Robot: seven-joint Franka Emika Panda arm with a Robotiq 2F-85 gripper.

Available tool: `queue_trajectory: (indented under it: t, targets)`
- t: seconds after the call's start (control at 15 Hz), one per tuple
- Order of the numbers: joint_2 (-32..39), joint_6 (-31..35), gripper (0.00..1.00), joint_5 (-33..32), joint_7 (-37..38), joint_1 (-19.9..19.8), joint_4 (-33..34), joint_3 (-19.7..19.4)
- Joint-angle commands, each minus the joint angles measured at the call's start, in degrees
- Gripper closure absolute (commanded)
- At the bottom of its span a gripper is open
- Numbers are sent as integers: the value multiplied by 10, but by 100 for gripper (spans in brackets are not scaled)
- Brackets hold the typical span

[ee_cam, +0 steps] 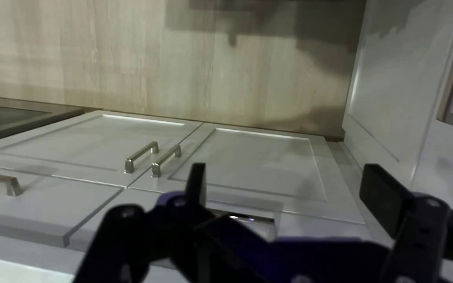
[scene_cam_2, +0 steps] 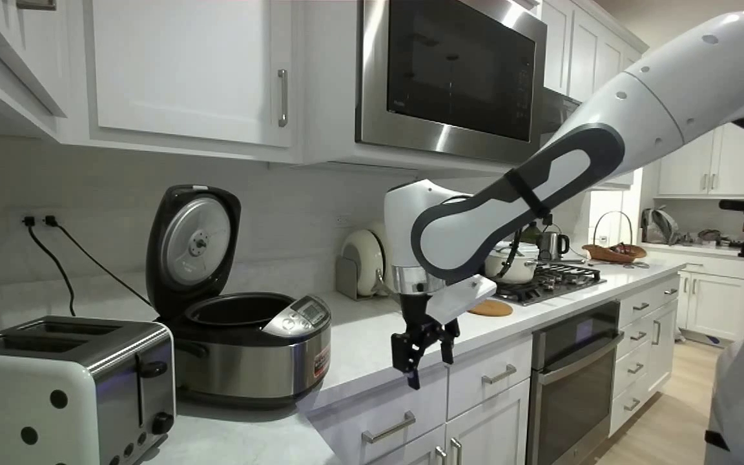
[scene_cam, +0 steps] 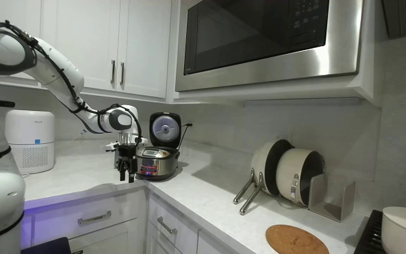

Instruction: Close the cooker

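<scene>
The cooker [scene_cam: 159,167] stands on the counter corner with its hinged lid [scene_cam: 166,128] raised upright, silvery inside showing. Its open dark pot and control panel also show on the cooker [scene_cam_2: 243,371] in an exterior view, with the lid [scene_cam_2: 196,242] tipped back toward the wall. My gripper [scene_cam_2: 430,371] points down beside the cooker's front, apart from it and near the counter edge, well below the lid's top. In the wrist view my gripper [ee_cam: 283,182] is open, with nothing between its fingers; only cabinet fronts and floor lie beyond. The cooker is out of that view.
A silver toaster [scene_cam_2: 65,387] with a spotted side sits close beside the cooker. A white cylindrical appliance [scene_cam: 30,141] stands near the arm. Pans [scene_cam: 289,173] rest in a rack along the wall, near a round brown mat [scene_cam: 294,240]. Overhead hangs the microwave [scene_cam: 259,38].
</scene>
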Motion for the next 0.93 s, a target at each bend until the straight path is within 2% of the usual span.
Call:
queue_trajectory:
  t: [0.0,0.6,0.87]
  targets:
    - [69,9,0,-10,47,18,73,23]
    - [184,-21,0,-50,113,61,259,28]
    - [204,-49,0,-76,151,88,314,23]
